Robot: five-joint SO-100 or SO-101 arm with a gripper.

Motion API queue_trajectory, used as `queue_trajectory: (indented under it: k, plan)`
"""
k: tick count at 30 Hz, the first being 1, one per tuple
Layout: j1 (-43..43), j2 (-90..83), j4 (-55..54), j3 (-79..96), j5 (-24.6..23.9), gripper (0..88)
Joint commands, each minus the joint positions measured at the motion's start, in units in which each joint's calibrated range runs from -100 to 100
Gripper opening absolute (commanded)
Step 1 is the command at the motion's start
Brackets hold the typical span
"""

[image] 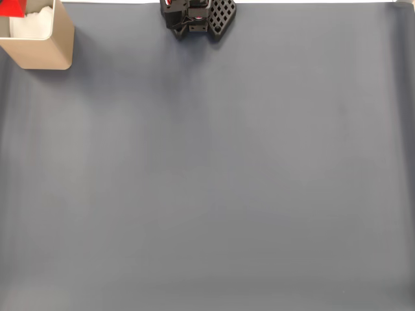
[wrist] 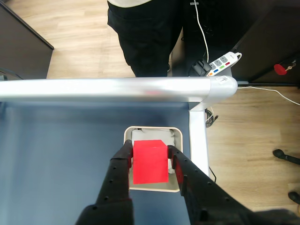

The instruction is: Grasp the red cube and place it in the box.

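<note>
Grey mat; pincer grips red cube (above box).

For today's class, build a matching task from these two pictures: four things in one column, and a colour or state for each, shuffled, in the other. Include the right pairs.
Things:
1. red cube
2. box
3. gripper
4. power strip

States:
A. white, by the frame's corner
B. tan, white padding inside
C. held above the box
D. black, shut on the cube

Pairs: 1-C, 2-B, 3-D, 4-A
</note>
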Motion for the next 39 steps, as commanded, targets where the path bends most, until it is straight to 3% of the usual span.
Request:
queue_trajectory:
  k: [1, 7, 14, 39]
  plan:
    - [0.5, -2.9, -1.2, -1.5, -0.6, 27.2]
    - [0.6, -3.4, -1.2, -0.5, -0.2, 39.7]
    - [0.6, -3.5, -1.1, -0.1, -0.1, 46.2]
    - [0.7, -4.2, -5.2, 2.0, -1.3, 48.5]
